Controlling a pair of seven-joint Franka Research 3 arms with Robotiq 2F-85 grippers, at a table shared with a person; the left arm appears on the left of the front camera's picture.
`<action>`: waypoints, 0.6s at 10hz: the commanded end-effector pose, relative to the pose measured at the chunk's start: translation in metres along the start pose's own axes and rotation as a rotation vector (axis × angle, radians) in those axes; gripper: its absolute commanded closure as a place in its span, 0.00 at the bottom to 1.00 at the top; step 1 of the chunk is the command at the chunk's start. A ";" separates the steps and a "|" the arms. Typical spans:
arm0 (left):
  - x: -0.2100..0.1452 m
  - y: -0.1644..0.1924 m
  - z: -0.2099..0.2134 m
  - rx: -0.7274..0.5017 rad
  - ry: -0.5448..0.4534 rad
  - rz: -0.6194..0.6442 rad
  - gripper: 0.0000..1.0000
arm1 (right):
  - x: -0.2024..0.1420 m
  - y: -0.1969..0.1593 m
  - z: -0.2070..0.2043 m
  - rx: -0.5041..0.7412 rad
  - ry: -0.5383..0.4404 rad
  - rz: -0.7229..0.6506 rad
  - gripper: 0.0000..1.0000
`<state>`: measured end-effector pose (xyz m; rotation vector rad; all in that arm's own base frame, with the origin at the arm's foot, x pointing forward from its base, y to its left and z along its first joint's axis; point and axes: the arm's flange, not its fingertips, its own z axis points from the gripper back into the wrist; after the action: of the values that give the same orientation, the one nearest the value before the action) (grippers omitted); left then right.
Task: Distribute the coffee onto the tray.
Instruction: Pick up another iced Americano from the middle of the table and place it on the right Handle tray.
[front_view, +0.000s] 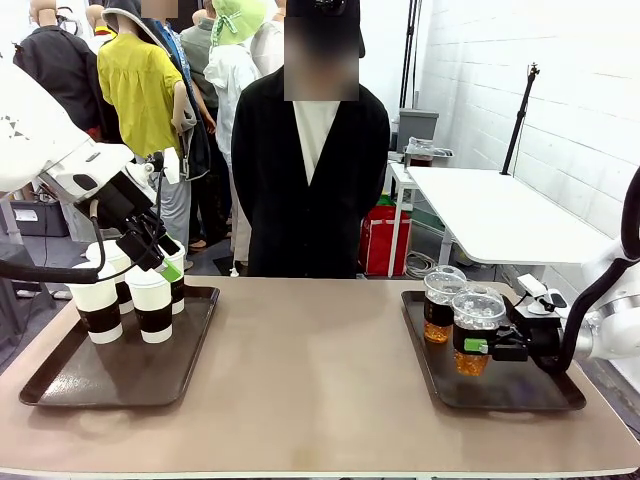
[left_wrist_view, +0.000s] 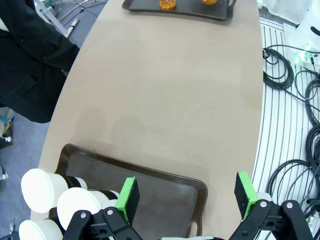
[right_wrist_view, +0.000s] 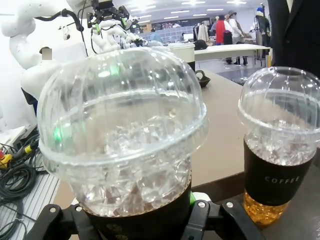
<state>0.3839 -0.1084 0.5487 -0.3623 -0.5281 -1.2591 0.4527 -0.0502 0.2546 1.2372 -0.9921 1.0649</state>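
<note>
Iced cup (front_view: 475, 335) held just above the near-left part of the right tray (front_view: 560, 398), clear dome lid on top, dark sleeve round the middle, amber drink below. Second iced cup (front_view: 441, 305) standing just behind it on the same tray, apart from any gripper. Likely handling as top-heavy with ice and liquid; thin plastic wall probably flexing under a hard squeeze, dome lid likely popping if pinched. Best taking hold at the sleeve band, low and level, keeping upright.

Right gripper (front_view: 478, 346) clamping that near cup at the sleeve, fingers pressed in from either side; cup body (right_wrist_view: 122, 145) looming between the fingers in the right wrist view.

Paper cups (front_view: 130, 290) clustering at the far end of the left tray (front_view: 60, 385); stiff, light, lidded. Left gripper (left_wrist_view: 185, 197) hovering above them, fingers spread wide, gripping nothing.
</note>
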 end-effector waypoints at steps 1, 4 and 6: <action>-0.002 0.002 0.000 -0.014 -0.025 -0.016 0.00 | 0.001 -0.004 0.006 0.033 -0.025 0.026 0.39; -0.002 0.002 0.000 -0.014 -0.025 -0.016 0.00 | -0.014 -0.007 0.010 0.028 -0.041 0.030 0.39; -0.002 0.002 0.000 -0.014 -0.025 -0.016 0.00 | -0.021 -0.009 0.011 0.033 -0.044 0.037 0.39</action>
<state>0.3839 -0.1084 0.5487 -0.3623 -0.5281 -1.2591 0.4533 -0.0578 0.2308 1.2450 -1.0133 1.0627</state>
